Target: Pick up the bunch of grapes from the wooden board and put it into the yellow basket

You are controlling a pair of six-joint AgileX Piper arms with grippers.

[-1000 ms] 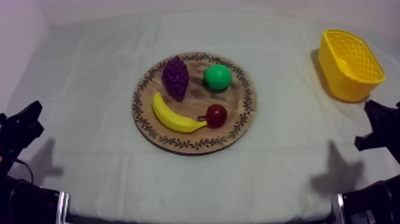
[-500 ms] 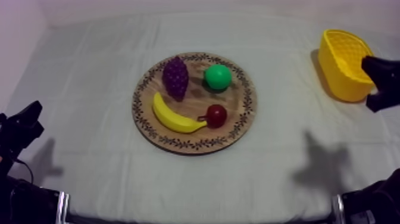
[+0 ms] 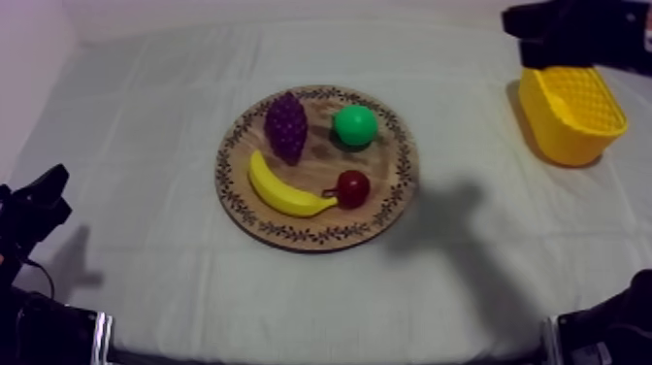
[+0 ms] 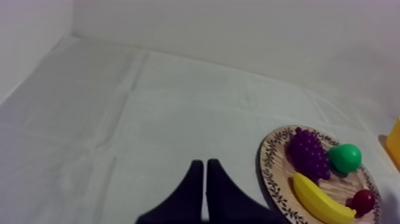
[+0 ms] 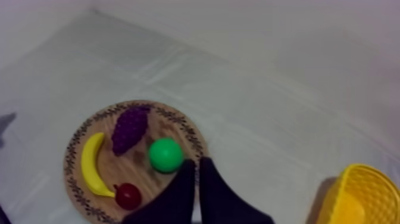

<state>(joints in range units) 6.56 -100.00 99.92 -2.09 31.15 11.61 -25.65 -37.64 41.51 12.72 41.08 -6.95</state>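
In my judgement the task is at its very beginning and no part of it is done yet. The bunch of grapes [image 3: 286,126] lies on the wooden board [image 3: 317,234], just above the banana [image 3: 281,190] and beside the green round fruit [image 3: 355,125]. The small red fruit [image 3: 352,188] touches the end of the banana. The board stands in the middle of the tabletop [image 3: 146,126]. The yellow basket [image 3: 572,131] stands well apart from it at the right side, and I see no fruit inside it.

The right gripper [image 5: 197,162] has its two fingers pressed together into a narrow wedge and holds nothing. In the right wrist view it points toward the board; the green fruit is nearest to its tips and the grapes lie farther on. In the top view the right arm [image 3: 572,34] comes in at the upper right, over the far rim of the basket, and a shadow [image 3: 456,209] falls on the cloth between board and basket. The left gripper [image 4: 204,164] is also closed on nothing and sits low at the left side, apart from the board.

So every step is left: to come over the grapes, open the fingers, close them on the bunch, lift it, carry it to the basket and release it there. The right arm seems the likely one for this, because the basket is at its side.
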